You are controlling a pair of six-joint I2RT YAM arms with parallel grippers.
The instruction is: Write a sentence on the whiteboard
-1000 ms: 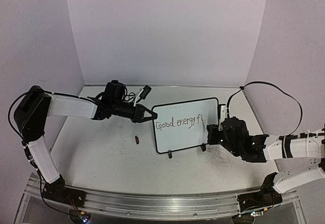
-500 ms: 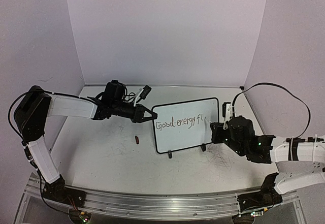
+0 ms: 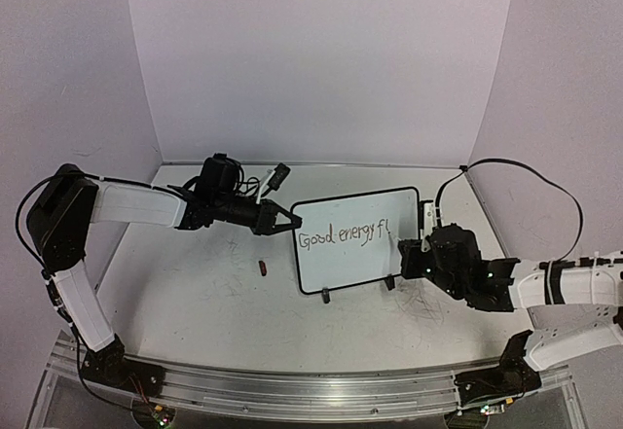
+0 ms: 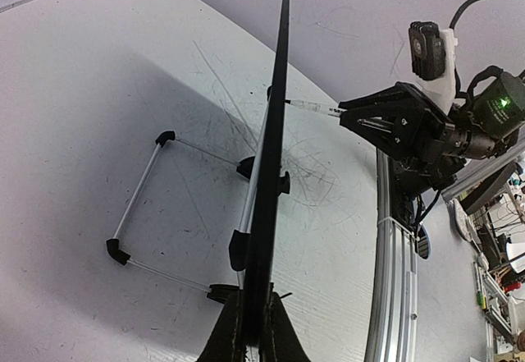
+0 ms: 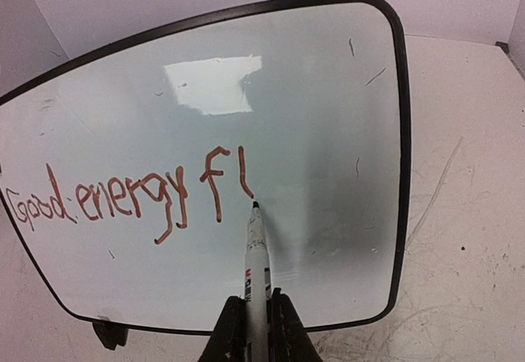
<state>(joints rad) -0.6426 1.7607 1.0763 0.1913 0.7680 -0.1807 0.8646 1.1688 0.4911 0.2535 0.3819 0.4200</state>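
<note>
White-barrelled marker pen (image 5: 257, 255), just one, is clamped tight in the right gripper (image 5: 256, 311). Its tip touches the one small black-rimmed whiteboard (image 5: 328, 107) standing mid-table, right at the end of the reddish handwritten sentence (image 5: 131, 198), "Good energy fl" so far. Further over, the left gripper (image 4: 253, 333) is pinched onto the board's edge, with one little red cap (image 3: 264, 268) lying nearby.

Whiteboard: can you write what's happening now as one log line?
left gripper: shut on whiteboard edge | right gripper: shut on marker | marker tip: by the l's foot | sentence: "Good energy fl", unfinished
</note>
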